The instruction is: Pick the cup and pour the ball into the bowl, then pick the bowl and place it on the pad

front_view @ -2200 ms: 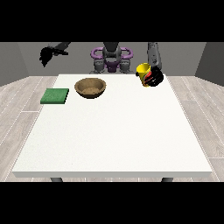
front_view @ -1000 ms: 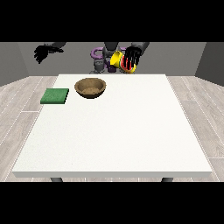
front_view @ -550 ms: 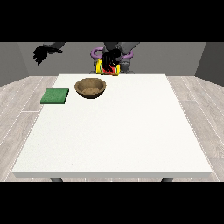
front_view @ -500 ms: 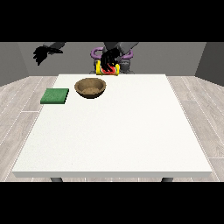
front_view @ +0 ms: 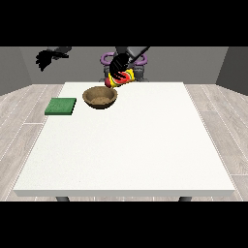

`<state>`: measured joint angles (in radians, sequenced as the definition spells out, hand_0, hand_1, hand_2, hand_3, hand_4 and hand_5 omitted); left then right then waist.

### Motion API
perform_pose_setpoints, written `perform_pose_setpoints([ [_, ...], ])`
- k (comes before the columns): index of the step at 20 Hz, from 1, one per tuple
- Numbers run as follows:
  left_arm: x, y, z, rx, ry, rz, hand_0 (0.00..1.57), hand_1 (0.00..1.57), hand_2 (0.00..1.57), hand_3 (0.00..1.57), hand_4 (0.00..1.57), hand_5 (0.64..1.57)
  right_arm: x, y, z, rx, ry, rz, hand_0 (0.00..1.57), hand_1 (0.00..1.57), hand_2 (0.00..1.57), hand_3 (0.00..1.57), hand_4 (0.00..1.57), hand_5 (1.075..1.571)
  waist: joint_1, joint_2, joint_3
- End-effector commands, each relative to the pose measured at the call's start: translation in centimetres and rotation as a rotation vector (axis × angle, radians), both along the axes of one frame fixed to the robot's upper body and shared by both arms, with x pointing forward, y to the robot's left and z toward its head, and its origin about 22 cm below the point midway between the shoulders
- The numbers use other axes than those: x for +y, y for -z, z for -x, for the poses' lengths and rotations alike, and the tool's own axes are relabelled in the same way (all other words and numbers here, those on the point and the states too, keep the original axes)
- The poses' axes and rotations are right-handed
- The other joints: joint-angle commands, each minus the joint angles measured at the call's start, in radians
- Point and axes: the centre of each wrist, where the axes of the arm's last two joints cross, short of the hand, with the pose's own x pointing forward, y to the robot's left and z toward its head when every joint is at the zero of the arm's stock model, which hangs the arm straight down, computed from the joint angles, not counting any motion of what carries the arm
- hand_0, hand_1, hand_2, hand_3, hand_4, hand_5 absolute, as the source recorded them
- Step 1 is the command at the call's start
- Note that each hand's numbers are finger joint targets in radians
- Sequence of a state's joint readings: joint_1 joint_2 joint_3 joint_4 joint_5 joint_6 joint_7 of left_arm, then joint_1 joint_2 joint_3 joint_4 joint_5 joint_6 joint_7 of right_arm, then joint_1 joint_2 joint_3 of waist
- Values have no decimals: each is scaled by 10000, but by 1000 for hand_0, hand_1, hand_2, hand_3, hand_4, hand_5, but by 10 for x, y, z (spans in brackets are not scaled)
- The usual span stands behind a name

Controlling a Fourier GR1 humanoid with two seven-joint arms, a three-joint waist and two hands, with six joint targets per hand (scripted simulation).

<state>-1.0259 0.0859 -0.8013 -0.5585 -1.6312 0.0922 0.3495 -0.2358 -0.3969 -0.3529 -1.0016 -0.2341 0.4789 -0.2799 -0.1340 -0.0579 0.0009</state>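
A yellow cup (front_view: 122, 78) with red marks hangs tipped on its side above the far rim of the brown wooden bowl (front_view: 100, 97), its mouth turned to the view's left. A small red ball (front_view: 108, 83) shows at the cup's mouth, just over the bowl's back edge. The hand at the view's right (front_view: 117, 63) has its fingers curled round the cup from above. Raised high off the table beyond its left edge, the hand at the view's left (front_view: 47, 57) holds nothing, its fingers spread. The green pad (front_view: 61, 106) lies flat to the left of the bowl.
The large white table (front_view: 131, 145) stretches from the bowl towards the camera. The robot's torso (front_view: 127, 60) stands behind the far edge. Grey plank floor surrounds the table.
The hand at the view's right has carried the cup from the table's right side leftwards to above the bowl and tipped it over. The red ball now shows at the cup's mouth.
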Motion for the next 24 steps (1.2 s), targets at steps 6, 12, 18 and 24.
perform_pose_setpoints([
  [6, 8, -37, -9, 419, -905, 5773, 1499, 1499, 1571, 1571, 1571, 1092, 19, 16, 0, 992, 853, -190, 0, 0, 0, 0, 225, 1565, 1132, -142, -96],
  [12, 46, -15, -1, 1458, -2903, 12783, 1023, 1023, 1257, 941, 1391, 1300, 18, 29, 20, 1111, 1148, -447, 0, 0, 0, 0, 251, 1567, 1276, -166, -155],
  [18, 76, 5, 23, 1967, -3341, 18921, 0, 0, 0, 0, 0, 1550, 62, 23, -7, 309, 385, -690, 0, 0, 0, 0, 303, 1568, 823, 1302, -240],
  [24, 90, 18, 52, 4313, -373, 21519, 0, 0, 0, 0, 0, 1565, 122, 40, -13, 344, 1025, -756, 0, 0, 0, 0, 213, 1571, 1814, 1511, -65],
])
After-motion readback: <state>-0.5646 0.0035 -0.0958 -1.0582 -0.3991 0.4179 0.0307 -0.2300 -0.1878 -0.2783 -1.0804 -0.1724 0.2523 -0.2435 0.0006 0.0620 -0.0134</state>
